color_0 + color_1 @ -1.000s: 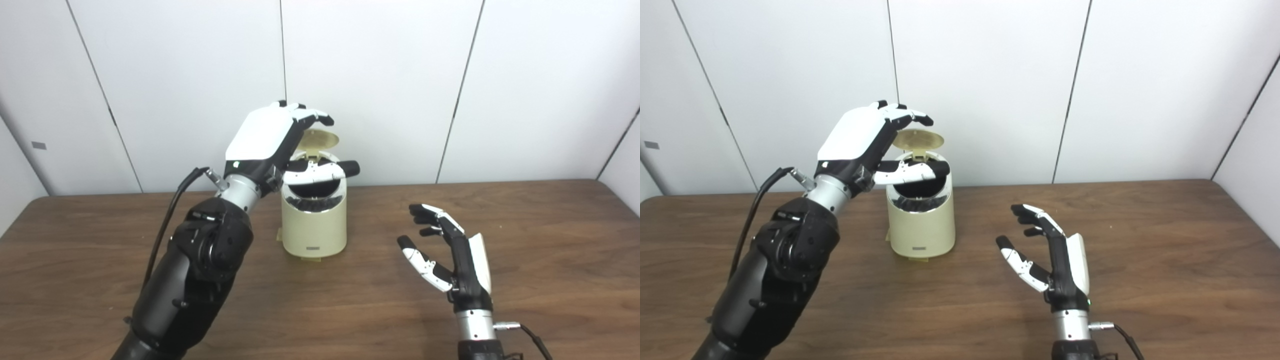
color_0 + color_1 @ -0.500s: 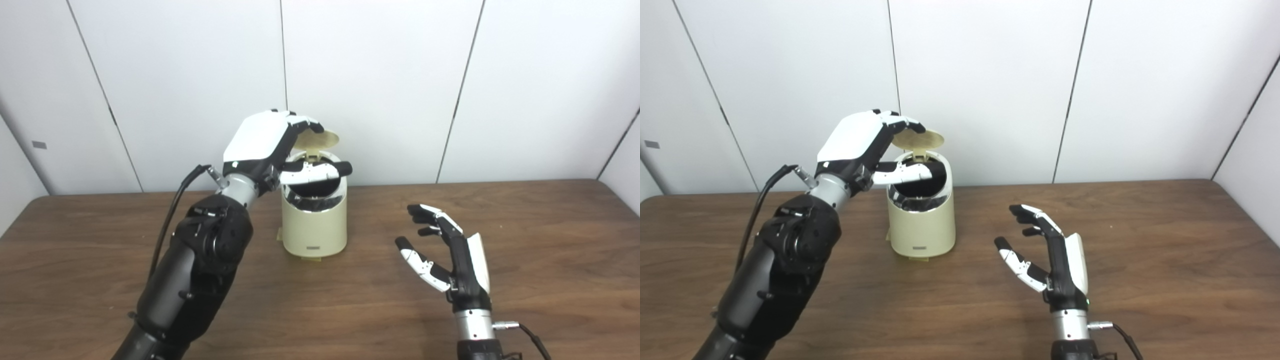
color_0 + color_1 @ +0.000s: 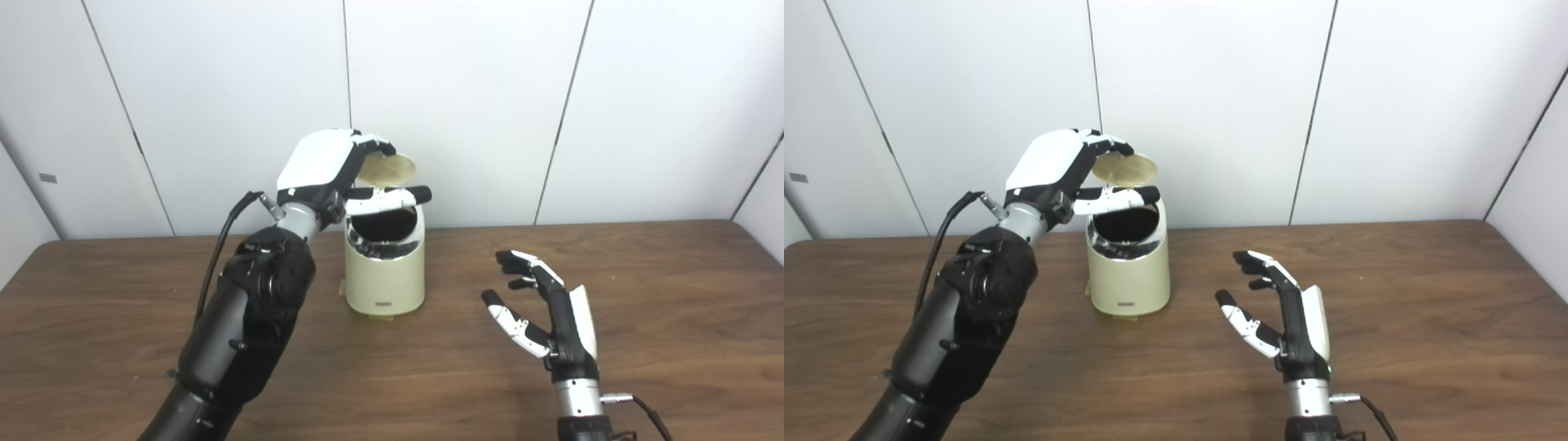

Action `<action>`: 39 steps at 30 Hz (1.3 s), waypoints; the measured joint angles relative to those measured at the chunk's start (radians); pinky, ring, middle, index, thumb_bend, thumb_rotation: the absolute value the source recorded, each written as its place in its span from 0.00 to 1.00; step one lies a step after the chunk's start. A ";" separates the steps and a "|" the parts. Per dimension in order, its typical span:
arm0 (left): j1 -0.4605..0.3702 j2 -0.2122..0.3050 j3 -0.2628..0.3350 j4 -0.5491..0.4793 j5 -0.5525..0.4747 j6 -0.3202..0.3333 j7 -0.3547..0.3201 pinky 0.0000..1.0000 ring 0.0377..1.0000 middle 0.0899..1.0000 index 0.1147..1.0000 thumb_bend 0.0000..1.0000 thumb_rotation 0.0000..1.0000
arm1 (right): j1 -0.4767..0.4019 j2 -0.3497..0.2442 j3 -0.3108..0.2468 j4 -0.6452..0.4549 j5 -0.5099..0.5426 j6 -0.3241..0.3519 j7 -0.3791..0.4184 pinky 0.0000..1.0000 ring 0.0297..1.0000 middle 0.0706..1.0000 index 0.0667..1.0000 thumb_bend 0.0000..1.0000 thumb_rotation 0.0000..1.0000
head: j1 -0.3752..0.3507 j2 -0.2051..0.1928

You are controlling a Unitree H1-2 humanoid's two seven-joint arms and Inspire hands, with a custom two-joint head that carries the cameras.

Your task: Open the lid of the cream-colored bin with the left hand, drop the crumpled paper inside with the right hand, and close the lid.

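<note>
The cream-colored bin (image 3: 384,275) stands on the table a little left of centre, its round lid (image 3: 392,166) tilted up at the back and its dark opening showing. My left hand (image 3: 318,162) hovers over the bin's left rim, open. Its fingertips (image 3: 381,146) touch the lid's upper left edge, and its thumb (image 3: 398,197) lies across the back of the opening. My right hand (image 3: 551,312) is open and empty above the table, right of the bin, palm facing left. No crumpled paper is in view; the bin's inside is too dark to read.
The brown wooden table (image 3: 674,294) stretches wide on both sides of the bin. A white panelled wall (image 3: 459,92) stands close behind the bin. A black cable (image 3: 217,245) loops off my left wrist.
My left hand has drawn back and left over the bin, its thumb lifting off the opening. The lid now stands more upright with its underside showing. My right hand drifted slightly left.
</note>
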 measured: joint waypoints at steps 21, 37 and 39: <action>0.000 -0.013 0.020 0.000 -0.041 -0.017 0.032 1.00 0.82 0.73 0.68 0.92 0.87 | -0.014 0.000 0.005 0.022 0.022 -0.013 -0.002 0.55 0.67 0.69 0.67 0.29 0.44 | 0.002 -0.003; 0.000 -0.010 0.009 0.001 -0.021 -0.015 0.037 1.00 0.86 0.75 0.74 0.90 0.81 | -0.030 0.007 0.008 0.042 0.025 -0.032 -0.009 0.56 0.67 0.69 0.66 0.30 0.43 | 0.000 -0.008; 0.000 -0.010 0.005 0.003 -0.004 -0.008 0.035 1.00 0.86 0.75 0.74 0.90 0.81 | -0.030 0.007 0.008 0.042 0.025 -0.032 -0.009 0.57 0.67 0.69 0.67 0.30 0.41 | -0.002 -0.008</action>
